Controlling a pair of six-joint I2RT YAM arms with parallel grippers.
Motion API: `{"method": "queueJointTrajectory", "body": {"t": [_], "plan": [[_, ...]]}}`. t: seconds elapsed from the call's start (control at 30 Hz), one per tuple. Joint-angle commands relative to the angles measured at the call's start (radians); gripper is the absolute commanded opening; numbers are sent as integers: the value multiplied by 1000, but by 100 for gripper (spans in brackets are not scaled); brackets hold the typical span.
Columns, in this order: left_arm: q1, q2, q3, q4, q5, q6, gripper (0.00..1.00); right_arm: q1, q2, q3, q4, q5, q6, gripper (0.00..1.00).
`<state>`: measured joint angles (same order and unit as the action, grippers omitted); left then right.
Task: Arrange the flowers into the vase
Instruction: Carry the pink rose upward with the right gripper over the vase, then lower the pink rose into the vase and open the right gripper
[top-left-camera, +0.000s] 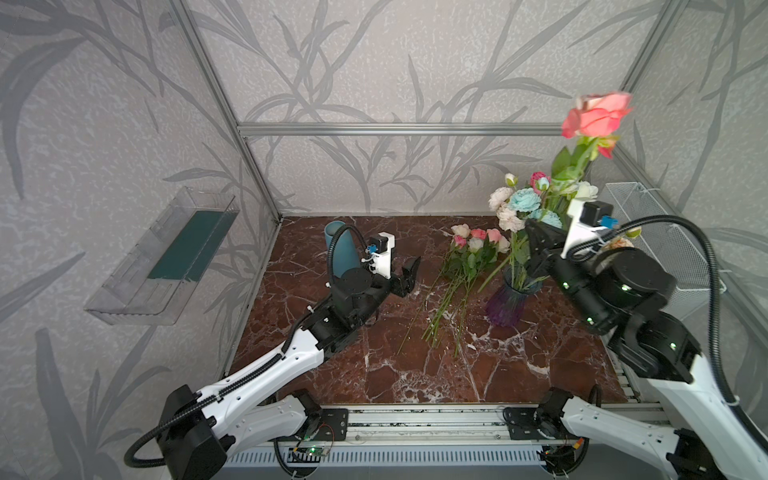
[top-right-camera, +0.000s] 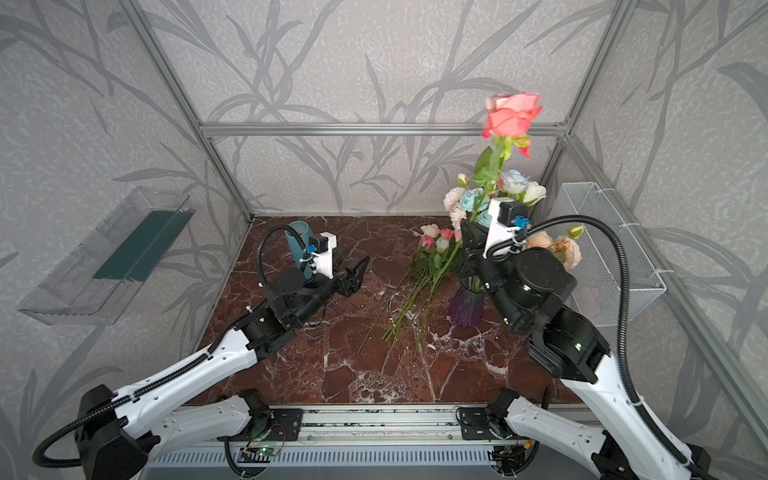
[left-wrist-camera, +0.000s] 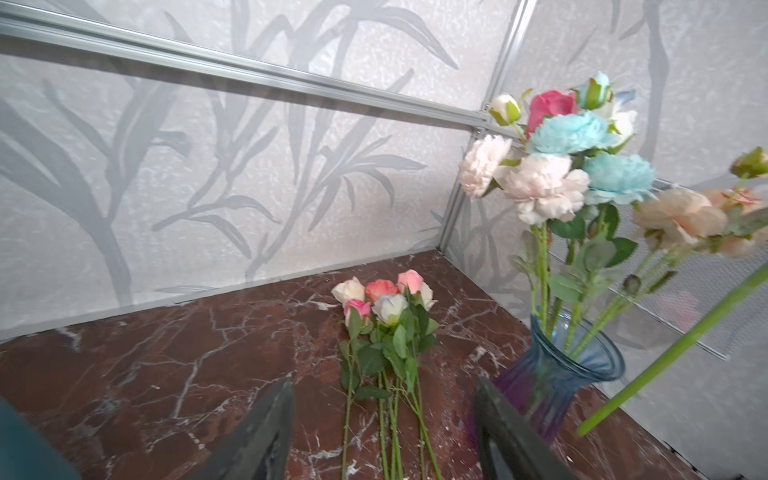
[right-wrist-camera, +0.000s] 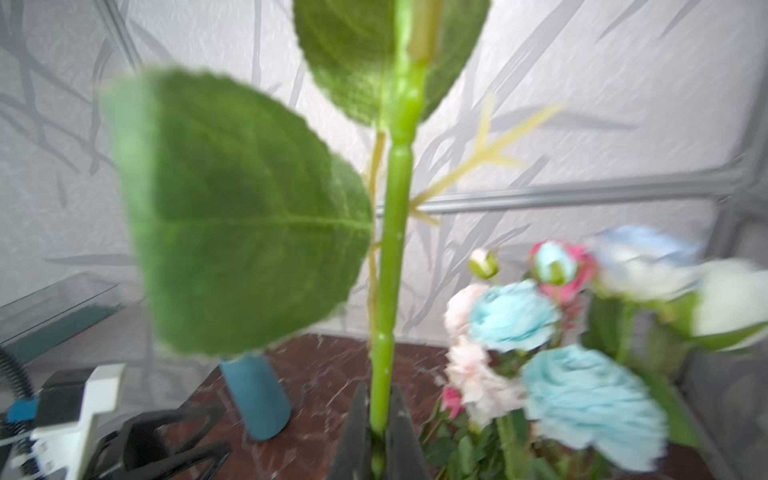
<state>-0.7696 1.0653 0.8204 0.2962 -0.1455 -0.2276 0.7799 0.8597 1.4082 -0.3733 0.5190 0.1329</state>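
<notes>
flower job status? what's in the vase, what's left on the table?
Done: blue, pale pink and white blooms stand in the vase. In hand: the right end effector is shut on the stem of a coral rose, upright by that bunch, not yet in. To do: a handful of roses lie loose on the marble table; the left end effector is open and empty near them.

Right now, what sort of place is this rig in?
Probably a mock-up robot test cell, not a real room: silver aluminium-profile frame, grey leaf-print wallpaper panels, brown veined marble-look tabletop.
</notes>
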Motion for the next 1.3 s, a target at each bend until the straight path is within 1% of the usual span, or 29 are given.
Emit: {"method": "queueJointTrajectory", "body": {"t": [0.0,0.1,0.17,0.27,0.4,0.53,0.63,0.73,1.0,1.1,1.17,1.23,1.27], "plan": [[-1,-5,-10,40,-100,7,69,4,-27,29,7,215,-214,2],[-1,3,-9,38,-96,6,69,4,-31,22,62,278,-304,2],[-1,6,-7,35,-95,4,69,2,-26,8,101,308,-335,2],[-1,7,-8,34,-104,-2,69,-3,-16,-29,149,302,-332,2],[-2,9,-6,29,-110,1,70,-40,19,-55,130,264,-259,2],[-1,7,-7,29,-112,8,70,-144,42,-55,29,137,-109,2],[0,8,-7,29,-109,8,70,-221,49,-86,-14,52,-21,2],[-1,10,-7,29,-108,8,69,-276,37,-130,-35,-3,47,3],[-1,24,-3,25,-106,7,70,-328,20,-223,-63,-55,123,3],[-1,25,-3,24,-106,7,70,-329,29,-239,-72,-76,128,8],[0,25,-5,24,-108,9,70,-329,32,-236,-91,-83,132,19],[-1,27,-4,25,-112,11,70,-329,18,-230,-106,-84,135,32],[0,28,-5,24,-111,11,70,-329,5,-229,-108,-81,138,37]]}}
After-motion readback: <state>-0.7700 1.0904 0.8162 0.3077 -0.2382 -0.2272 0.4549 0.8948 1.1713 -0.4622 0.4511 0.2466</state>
